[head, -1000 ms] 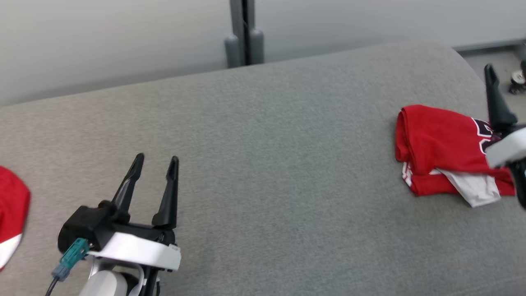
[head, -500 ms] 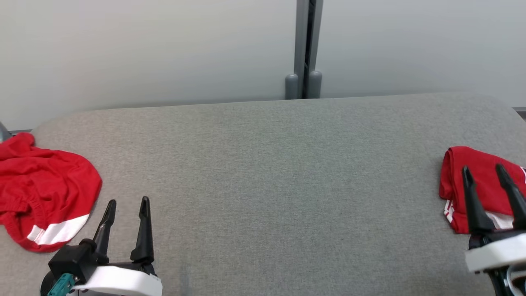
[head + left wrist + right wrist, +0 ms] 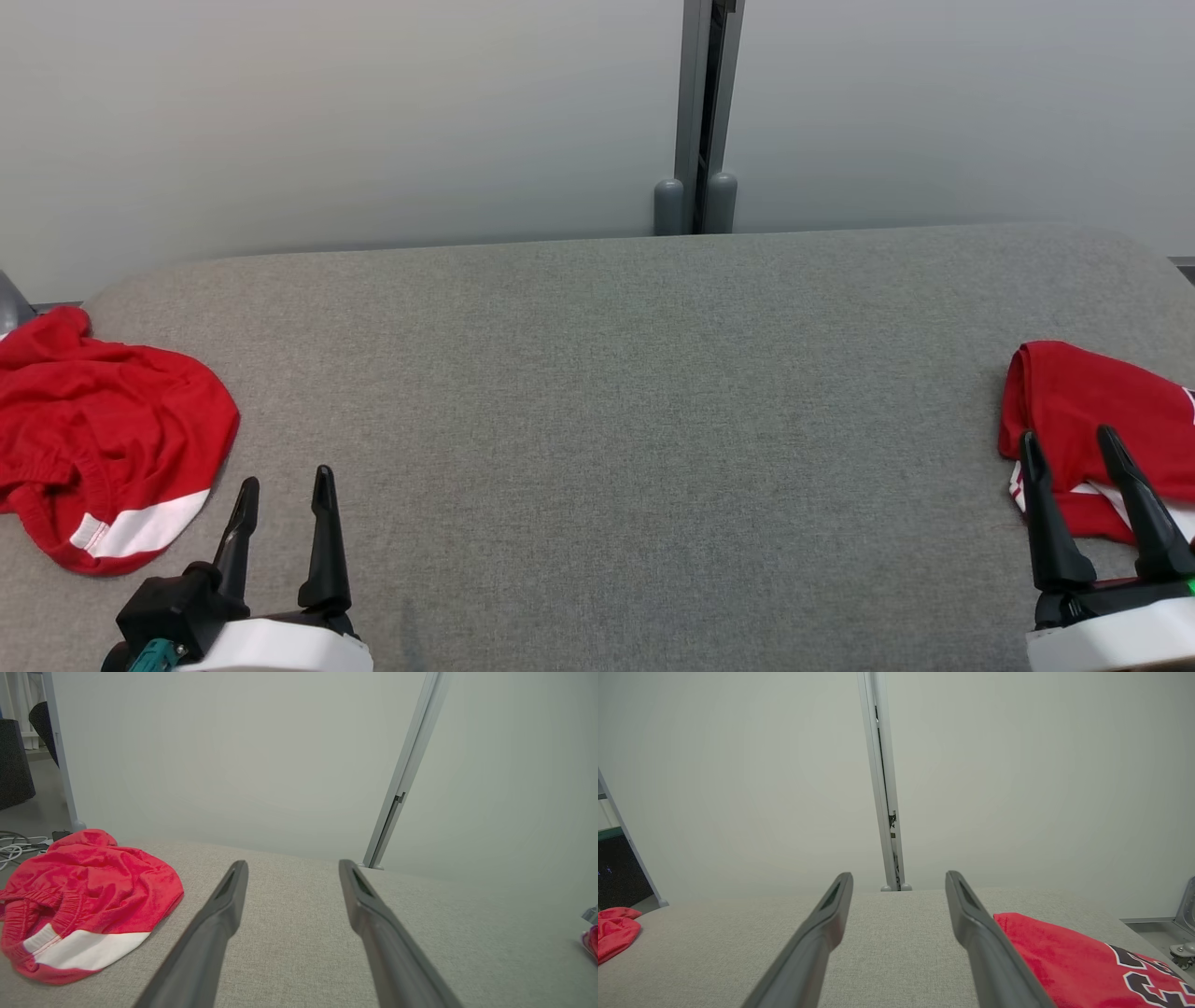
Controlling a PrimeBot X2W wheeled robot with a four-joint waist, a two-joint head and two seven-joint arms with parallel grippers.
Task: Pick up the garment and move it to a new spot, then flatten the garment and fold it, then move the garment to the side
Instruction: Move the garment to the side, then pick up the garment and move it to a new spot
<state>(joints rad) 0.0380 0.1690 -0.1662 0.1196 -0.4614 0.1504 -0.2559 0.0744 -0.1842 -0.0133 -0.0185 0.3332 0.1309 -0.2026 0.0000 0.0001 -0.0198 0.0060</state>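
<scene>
A crumpled red garment with a white band (image 3: pixel 112 439) lies at the left end of the grey padded table (image 3: pixel 597 420); the left wrist view shows this garment (image 3: pixel 93 891) left of my fingers. A folded red garment with dark lettering (image 3: pixel 1083 392) rests at the right end, and that folded piece (image 3: pixel 1069 961) sits just right of my right fingers. My left gripper (image 3: pixel 286 479) is open and empty near the front left edge, clear of the crumpled garment. My right gripper (image 3: pixel 1069 436) is open and empty, its tips in front of the folded piece's near edge.
A pale wall with a grey post (image 3: pixel 695 112) stands right behind the table's far edge. Cables (image 3: pixel 14 842) lie on the floor beyond the left end. A caster wheel (image 3: pixel 1181 952) shows past the right end. The wide middle of the table is bare fabric.
The head camera has swung, bringing the whole table and both garments into view. My right gripper has come down from beside the folded garment to the lower right. Both grippers stay open.
</scene>
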